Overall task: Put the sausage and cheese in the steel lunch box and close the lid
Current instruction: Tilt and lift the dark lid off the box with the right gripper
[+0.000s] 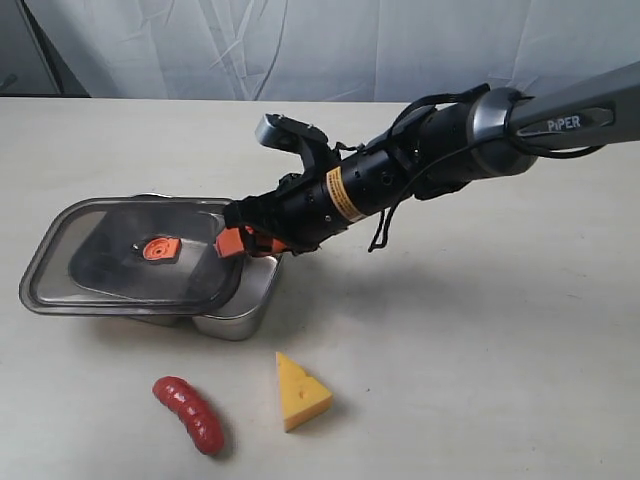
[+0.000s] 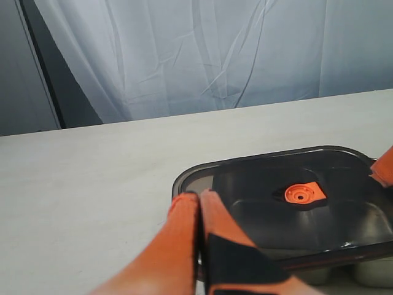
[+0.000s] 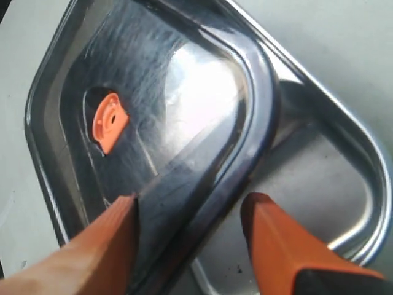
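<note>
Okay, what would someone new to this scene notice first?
The black arm reaches in from the right, its open right hand straddling the edge of the smoky lid, which sits askew on the steel lunch box. Nearer the camera, the red sausage and yellow cheese lie on the table, outside the box.

Pale tabletop (image 1: 500, 330), wrinkled white curtain (image 1: 300, 45)

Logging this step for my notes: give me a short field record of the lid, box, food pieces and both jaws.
lid: lying askew on the steel lunch box, one end uncovered
sausage: on the table, outside the box
cheese: on the table, near the sausage, not touching
right jaws: open, astride the lid's edge
left jaws: shut, empty
</note>
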Controlling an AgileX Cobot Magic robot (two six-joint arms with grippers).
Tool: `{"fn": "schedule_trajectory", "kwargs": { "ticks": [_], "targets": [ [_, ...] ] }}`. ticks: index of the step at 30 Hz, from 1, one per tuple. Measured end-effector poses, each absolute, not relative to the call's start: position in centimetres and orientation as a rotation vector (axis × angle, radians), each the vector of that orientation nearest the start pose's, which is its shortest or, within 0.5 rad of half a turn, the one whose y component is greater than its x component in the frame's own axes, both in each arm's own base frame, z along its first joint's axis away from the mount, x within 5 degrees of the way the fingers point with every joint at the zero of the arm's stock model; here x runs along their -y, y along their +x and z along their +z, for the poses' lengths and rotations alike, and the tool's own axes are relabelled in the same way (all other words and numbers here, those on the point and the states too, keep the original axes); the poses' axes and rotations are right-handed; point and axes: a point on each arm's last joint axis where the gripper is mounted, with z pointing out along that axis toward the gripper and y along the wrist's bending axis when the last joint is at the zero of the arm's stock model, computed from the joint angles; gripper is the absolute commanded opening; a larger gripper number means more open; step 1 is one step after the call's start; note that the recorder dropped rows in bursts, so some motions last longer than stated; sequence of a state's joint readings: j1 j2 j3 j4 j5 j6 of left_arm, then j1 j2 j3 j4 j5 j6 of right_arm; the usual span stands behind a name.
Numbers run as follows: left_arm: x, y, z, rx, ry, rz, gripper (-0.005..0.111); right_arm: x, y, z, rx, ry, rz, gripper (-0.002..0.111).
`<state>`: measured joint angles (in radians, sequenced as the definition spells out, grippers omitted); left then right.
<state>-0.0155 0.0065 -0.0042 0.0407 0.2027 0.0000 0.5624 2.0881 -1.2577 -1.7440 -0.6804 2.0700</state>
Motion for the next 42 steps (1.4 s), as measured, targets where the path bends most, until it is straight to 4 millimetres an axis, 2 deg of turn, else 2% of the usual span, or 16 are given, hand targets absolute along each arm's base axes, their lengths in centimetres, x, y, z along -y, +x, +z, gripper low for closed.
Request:
{"fn": "schedule_trajectory", "kwargs": {
  "ticks": [3, 7, 10, 12, 16, 29, 36, 42],
  "targets": [
    [0.0, 5.6, 19.6, -1.688, 0.041, 0.025, 0.0, -27.2, 32.2, 14.1, -2.464, -0.682, 1.188, 0.05],
    [0.0, 5.6, 19.6, -1.688, 0.041, 0.025, 0.0, -27.3, 32.1, 14.1, -2.465, -0.683, 1.194, 0.029],
    [0.0, 5.6, 19.6, -1.688, 0.041, 0.025, 0.0, -27.4, 32.1, 14.2, -2.465, -0.661, 1.218, 0.027],
    [0.0, 5.6, 19.6, -1.688, 0.041, 0.025, 0.0, -27.4, 32.1, 14.2, -2.465, -0.659, 1.222, 0.022],
    [0.0, 5.6, 19.6, -1.688, 0.041, 0.025, 0.0, -27.5, 32.2, 14.4, -2.46, -0.633, 1.231, -0.001],
    [0.0, 5.6, 19.6, -1.688, 0.041, 0.025, 0.0, -27.6, 32.2, 14.6, -2.451, -0.631, 1.244, -0.001],
    [0.0, 5.6, 19.6, -1.688, 0.041, 0.025, 0.0, -27.9, 31.9, 15.1, -2.435, -0.599, 1.349, -0.001],
    [0.0, 5.6, 19.6, -1.688, 0.041, 0.025, 0.0, -28.1, 32.0, 15.3, -2.413, -0.592, 1.37, -0.001]
  ]
}}
